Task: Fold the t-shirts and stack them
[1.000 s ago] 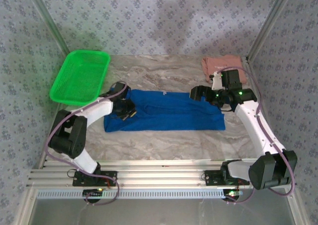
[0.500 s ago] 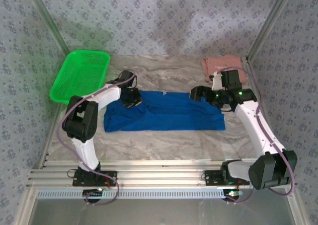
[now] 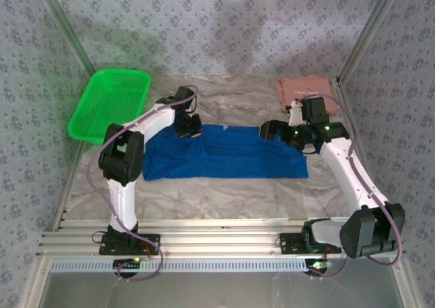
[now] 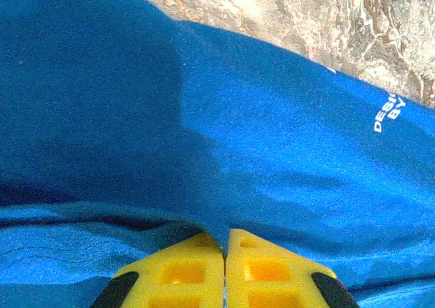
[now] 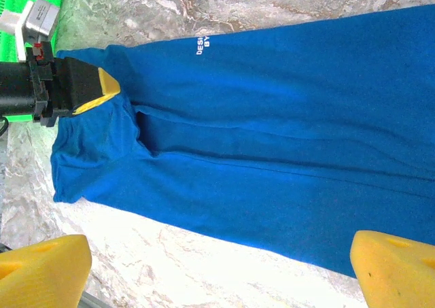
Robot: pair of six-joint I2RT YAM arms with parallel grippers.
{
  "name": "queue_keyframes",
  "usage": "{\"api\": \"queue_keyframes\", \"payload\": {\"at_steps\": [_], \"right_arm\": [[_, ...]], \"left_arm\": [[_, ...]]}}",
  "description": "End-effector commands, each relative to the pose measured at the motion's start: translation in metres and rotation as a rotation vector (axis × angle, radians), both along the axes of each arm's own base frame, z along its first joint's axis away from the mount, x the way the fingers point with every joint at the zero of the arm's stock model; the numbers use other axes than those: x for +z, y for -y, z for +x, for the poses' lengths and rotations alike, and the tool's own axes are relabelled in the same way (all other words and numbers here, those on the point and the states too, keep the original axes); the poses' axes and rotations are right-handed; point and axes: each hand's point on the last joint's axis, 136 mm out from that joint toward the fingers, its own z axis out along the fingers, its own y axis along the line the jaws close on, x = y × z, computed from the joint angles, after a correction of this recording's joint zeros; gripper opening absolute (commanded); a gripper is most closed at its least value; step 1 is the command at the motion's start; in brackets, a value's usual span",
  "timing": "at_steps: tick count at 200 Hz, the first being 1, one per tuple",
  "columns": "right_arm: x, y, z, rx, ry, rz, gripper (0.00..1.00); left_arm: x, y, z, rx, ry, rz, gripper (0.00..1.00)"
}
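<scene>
**A:** Where do the shirts lie?

**B:** The blue t-shirt is spread across the middle of the bench, doubled into a long band running left to right. The pink t-shirt sits folded in the far right corner, apart from it.

**A:** And the tools?

**B:** The left tool is closed on a thin ridge of blue cloth, pinched between its jaws at the band's far left part. The right tool hangs over the band's right end with its jaws spread wide, gripping nothing.

**A:** How will that cloth behave?

**B:** Light and limp, I'd judge. It has no stiffness to carry a fold, so whatever is lifted will droop and drag the rest along. The bench looks smooth, so the band may slide rather than stay put.

**A:** Where would you take hold?

**B:** At the short ends, close to the corners, one tool on each, so the edge stays straight. Bite deep enough to catch every layer, because a shallow pinch may lift only the top one. A grab in mid-cloth would just bunch it.
</scene>
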Motion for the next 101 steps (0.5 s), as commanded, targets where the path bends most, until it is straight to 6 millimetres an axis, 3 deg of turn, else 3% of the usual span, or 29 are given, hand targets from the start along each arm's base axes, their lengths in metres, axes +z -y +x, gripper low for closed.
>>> {"api": "queue_keyframes", "payload": {"at_steps": [1, 44, 101], "right_arm": [[-0.006, -0.003, -0.005, 0.027, -0.021, 0.000, 1.00], [-0.010, -0.004, -0.004, 0.030, -0.032, 0.000, 1.00], [-0.011, -0.006, -0.003, 0.030, -0.040, 0.011, 1.00]], "left_arm": [[-0.009, -0.002, -0.005, -0.084, -0.038, 0.060, 0.07], [-0.017, -0.001, -0.007, -0.179, -0.043, 0.138, 0.09], [-0.010, 0.016, 0.001, -0.297, 0.009, 0.207, 0.10]]}}
